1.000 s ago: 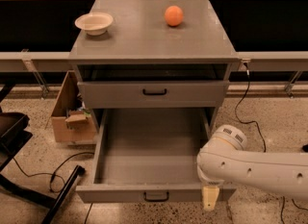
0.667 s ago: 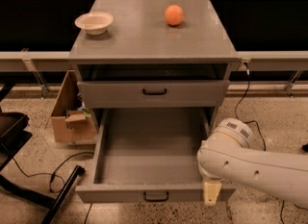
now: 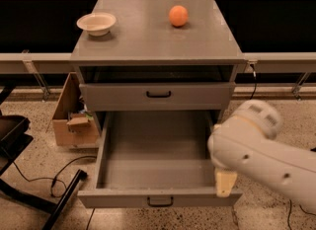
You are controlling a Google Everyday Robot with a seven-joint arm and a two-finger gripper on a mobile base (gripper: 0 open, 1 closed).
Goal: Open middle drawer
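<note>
Well, we see the middle drawer pulled far out of the grey cabinet. Its deep, plain grey inside shows from above, and its front panel lies nearest the camera. A small black bar handle sits at the middle of that panel. Above it a shallower drawer sits pushed in, its own black handle centred on the front. Over that drawer a dark gap runs under the tabletop.

The hand hangs at the front right corner of the middle drawer, where a pale piece of it overlaps the right end of the front panel. We cannot tell whether it touches the drawer, but it is open. The bulky white arm reaches in from the lower right and hides part of the drawer's right wall.

On the tabletop a cream bowl stands toward the left and an orange sits right of centre near the back, the two well apart.

Left of the cabinet an open cardboard box stands on the speckled floor, just beside the cabinet. A black cable trails across the floor toward a black stand leg at the lower left
</note>
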